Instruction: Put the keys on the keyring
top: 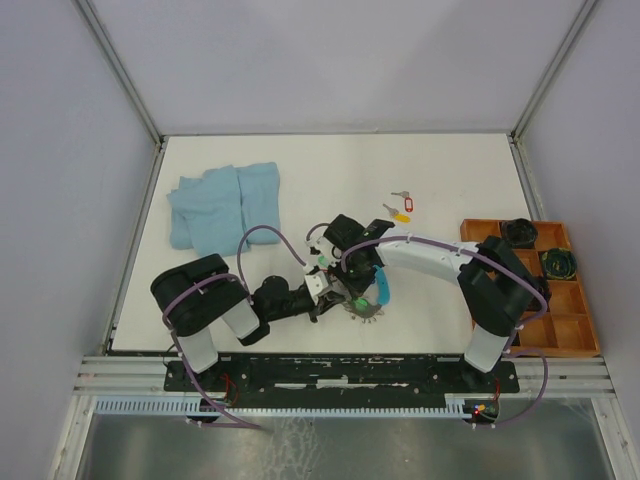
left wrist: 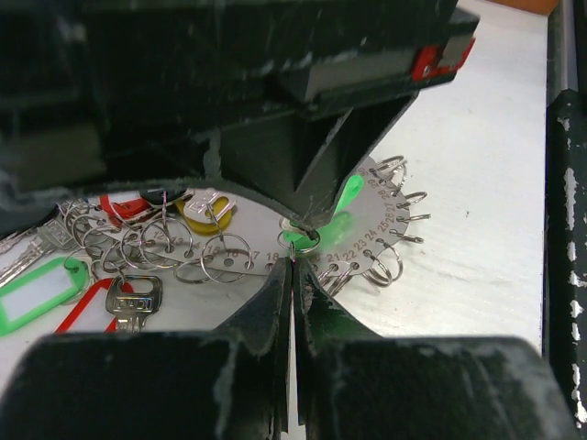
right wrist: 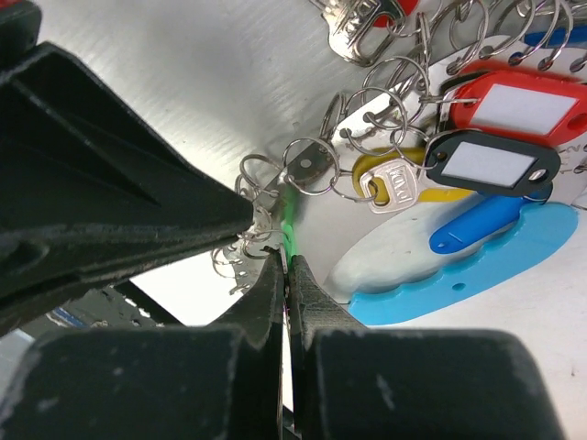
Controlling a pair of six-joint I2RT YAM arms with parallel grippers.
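Observation:
A round metal keyring disc (left wrist: 371,225) with numbered holes carries several split rings; in the top view this disc (top: 364,310) lies near the table's front. My left gripper (left wrist: 292,266) is shut on one small ring (left wrist: 303,244) at the disc's rim. A green tag (left wrist: 348,194) sits at that ring. My right gripper (right wrist: 288,264) is shut on the green-tagged key (right wrist: 290,215), seen edge-on, and meets the left gripper (top: 335,295) over the disc. Two loose keys lie farther back, one with a red tag (top: 403,196) and one with a yellow tag (top: 399,213).
Keys with green (left wrist: 32,295), red (right wrist: 514,105), black (right wrist: 491,163) and blue (right wrist: 481,220) tags hang on the disc, which has a blue handle (right wrist: 514,266). A blue cloth (top: 225,205) lies back left. A wooden compartment tray (top: 570,330) stands at the right edge.

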